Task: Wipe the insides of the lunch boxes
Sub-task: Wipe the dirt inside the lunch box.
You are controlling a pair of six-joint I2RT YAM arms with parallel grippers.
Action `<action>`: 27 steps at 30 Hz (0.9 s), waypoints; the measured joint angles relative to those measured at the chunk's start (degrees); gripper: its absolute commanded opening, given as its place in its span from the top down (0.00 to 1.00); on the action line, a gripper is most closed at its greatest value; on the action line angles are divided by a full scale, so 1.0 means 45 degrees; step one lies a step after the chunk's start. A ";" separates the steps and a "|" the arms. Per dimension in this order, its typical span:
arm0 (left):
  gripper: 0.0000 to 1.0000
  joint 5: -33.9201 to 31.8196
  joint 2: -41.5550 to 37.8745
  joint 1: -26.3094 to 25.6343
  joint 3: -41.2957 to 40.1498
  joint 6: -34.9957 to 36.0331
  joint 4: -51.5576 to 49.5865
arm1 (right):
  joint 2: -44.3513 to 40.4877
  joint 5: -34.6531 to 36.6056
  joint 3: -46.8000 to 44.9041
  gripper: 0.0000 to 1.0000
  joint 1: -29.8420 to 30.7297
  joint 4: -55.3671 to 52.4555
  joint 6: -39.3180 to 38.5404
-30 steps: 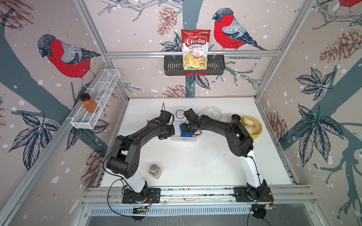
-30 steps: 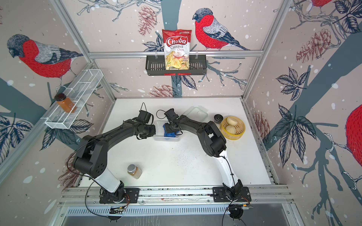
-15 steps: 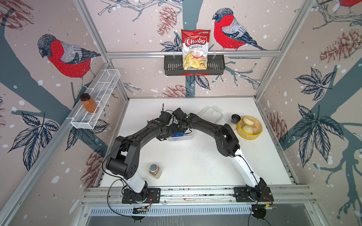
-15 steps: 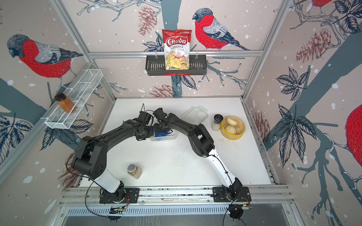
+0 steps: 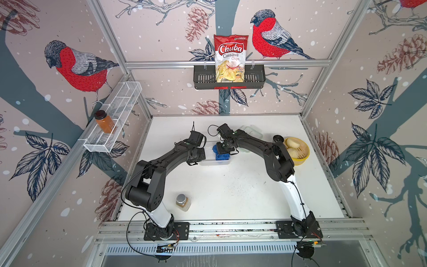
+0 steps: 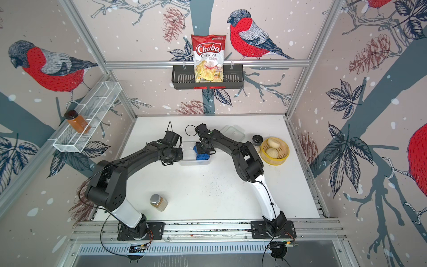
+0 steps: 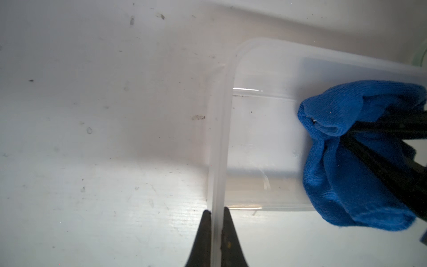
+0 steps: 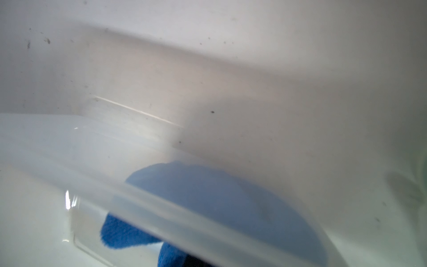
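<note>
Walled in pale pink wallpaper (image 5: 166,30) printed with red-breasted birds and pine cones, framed by silver aluminium rails (image 5: 161,63). Floored with a white worktop (image 5: 231,191). Hung with a black slotted metal basket (image 5: 254,78) and a white wire shelf (image 5: 115,115).

A round yellow steamer basket (image 5: 301,161) holding two pale buns (image 5: 291,142) sits at the right edge of the white bench (image 5: 231,189). A silver-lidded glass jar (image 5: 183,202) stands near its front-left corner.

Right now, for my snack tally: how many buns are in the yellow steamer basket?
2. The far bun sits toward the back wall; the near bun lies beside it, closer to the robot's base. Both are in the steamer basket; none looks hidden.
</note>
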 measured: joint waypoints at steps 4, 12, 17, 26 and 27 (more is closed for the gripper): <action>1.00 -0.0544 0.0049 0.0015 0.0083 -0.0005 -0.0476 | 0.1292 -0.0238 0.2171 1.00 0.0758 -0.0413 -0.0029; 1.00 -0.0627 0.0180 0.0015 0.0243 0.0029 -0.0777 | 0.1651 -0.2302 0.2263 1.00 0.1239 0.0413 0.0102; 1.00 -0.0607 0.0291 0.0015 0.0335 0.0151 -0.0801 | 0.1219 -0.2803 0.1472 1.00 0.1413 0.0593 0.0034; 1.00 -0.0287 0.0233 -0.0010 0.0228 0.0199 -0.0432 | 0.0112 -0.0714 0.0563 1.00 0.0622 -0.0729 -0.0418; 1.00 -0.0287 0.0209 -0.0010 0.0219 0.0199 -0.0427 | 0.0024 -0.0316 0.0549 1.00 0.0476 -0.0899 -0.0442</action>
